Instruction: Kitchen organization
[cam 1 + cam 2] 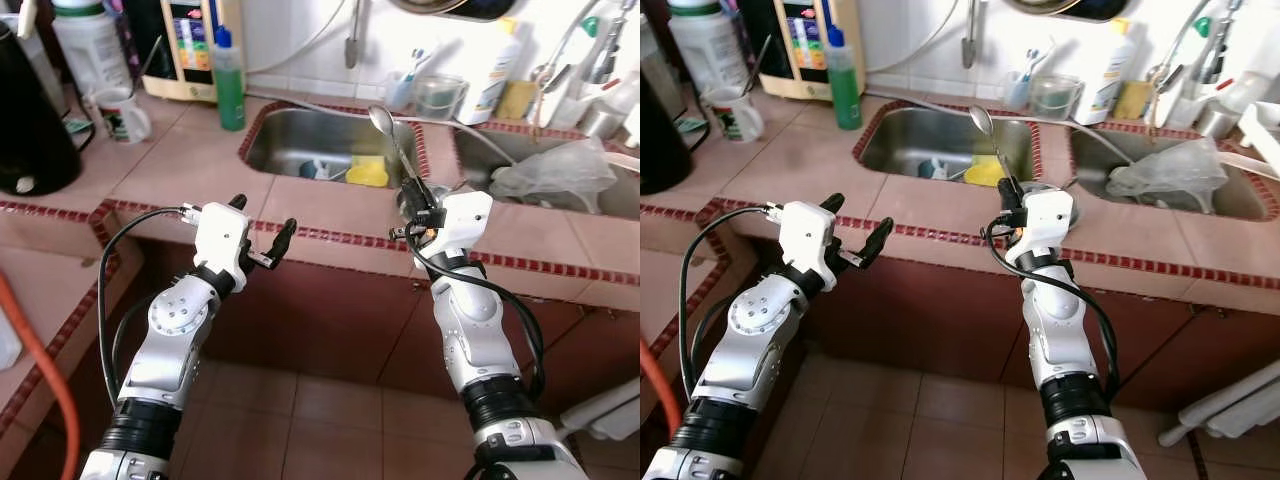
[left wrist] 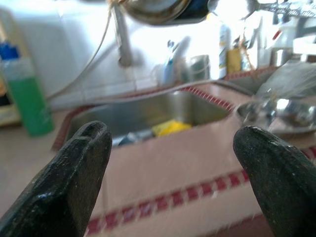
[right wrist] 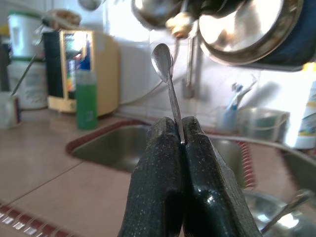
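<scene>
Pinched flat between the two fingers of my right gripper [image 3: 181, 143] is a metal spoon [image 3: 167, 81], handle clamped, bowl pointing up and away from me, held above the counter edge [image 1: 330, 215]. Beyond it lies the steel sink [image 1: 300, 140] with a yellow sponge [image 1: 367, 172]. My left gripper [image 1: 262, 232] hovers at the counter edge, fingers spread wide, holding nothing.

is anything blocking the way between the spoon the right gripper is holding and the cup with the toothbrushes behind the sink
Nothing visible does. The right gripper holds the spoon upright over the counter edge; ahead lies the open sink, then the cup.
</scene>
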Robot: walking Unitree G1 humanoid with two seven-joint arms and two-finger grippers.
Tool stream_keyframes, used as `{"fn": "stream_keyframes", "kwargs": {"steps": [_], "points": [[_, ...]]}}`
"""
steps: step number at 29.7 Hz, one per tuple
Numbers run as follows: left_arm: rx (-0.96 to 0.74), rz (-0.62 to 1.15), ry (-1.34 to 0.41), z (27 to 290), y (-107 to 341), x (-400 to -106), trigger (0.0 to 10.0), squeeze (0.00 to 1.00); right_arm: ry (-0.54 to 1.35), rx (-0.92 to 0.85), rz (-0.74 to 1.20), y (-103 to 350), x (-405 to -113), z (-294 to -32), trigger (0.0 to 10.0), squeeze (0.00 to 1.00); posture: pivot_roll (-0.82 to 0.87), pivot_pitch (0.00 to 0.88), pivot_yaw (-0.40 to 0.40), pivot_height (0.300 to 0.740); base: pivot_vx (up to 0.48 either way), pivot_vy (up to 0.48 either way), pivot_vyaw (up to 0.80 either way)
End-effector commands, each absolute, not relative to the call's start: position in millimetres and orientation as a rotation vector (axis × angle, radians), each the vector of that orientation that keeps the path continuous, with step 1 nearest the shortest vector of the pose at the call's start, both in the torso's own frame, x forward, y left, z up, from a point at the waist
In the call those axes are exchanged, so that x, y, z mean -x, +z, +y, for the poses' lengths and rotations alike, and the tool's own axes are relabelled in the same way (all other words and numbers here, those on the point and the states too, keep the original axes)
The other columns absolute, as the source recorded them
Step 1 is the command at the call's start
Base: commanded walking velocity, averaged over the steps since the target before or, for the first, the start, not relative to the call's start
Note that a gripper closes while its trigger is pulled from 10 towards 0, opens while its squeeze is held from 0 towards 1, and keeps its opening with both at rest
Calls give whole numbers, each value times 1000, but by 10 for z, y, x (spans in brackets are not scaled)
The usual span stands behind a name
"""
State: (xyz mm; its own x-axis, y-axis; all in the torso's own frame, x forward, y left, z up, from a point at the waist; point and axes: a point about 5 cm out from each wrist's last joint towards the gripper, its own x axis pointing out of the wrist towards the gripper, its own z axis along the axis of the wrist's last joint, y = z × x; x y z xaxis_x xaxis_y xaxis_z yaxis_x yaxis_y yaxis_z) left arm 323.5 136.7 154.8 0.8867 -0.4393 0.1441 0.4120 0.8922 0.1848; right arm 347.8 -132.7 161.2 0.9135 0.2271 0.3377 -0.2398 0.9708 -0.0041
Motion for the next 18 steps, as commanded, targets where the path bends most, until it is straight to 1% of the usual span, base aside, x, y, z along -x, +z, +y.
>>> {"fn": "stream_keyframes", "kwargs": {"steps": [1, 18], "points": [[-166, -211, -474, 1309, 1596, -3223, 10000, 0, 236, -29, -359, 1651, -3482, -1357, 10000, 0, -22, 0, -21, 740, 431, 0, 0], [-158, -218, -485, 1296, 1612, -3234, 10000, 0, 242, -14, -367, 1680, -3493, -1375, 10000, 0, -27, 0, -23, 740, 443, 0, 0]]}}
